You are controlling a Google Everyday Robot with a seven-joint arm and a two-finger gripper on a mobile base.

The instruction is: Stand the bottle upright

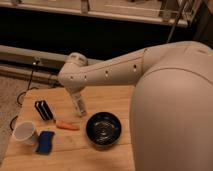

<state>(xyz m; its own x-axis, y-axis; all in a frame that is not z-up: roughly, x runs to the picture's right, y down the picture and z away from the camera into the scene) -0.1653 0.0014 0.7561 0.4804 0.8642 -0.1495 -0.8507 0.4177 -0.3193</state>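
The bottle (79,106), slim and pale with a light label, hangs nearly upright just under the arm's wrist, its base at or just above the wooden table (116,99). My gripper (76,95) sits at the bottle's top, mostly hidden behind the white wrist, and appears shut on the bottle. The bottle's cap is hidden by the wrist.
A black bowl (103,129) stands right of the bottle. An orange carrot (67,125) lies just in front of it. A black striped object (44,110) is to the left, with a white paper cup (25,133) and a blue sponge (45,141) at the front left corner.
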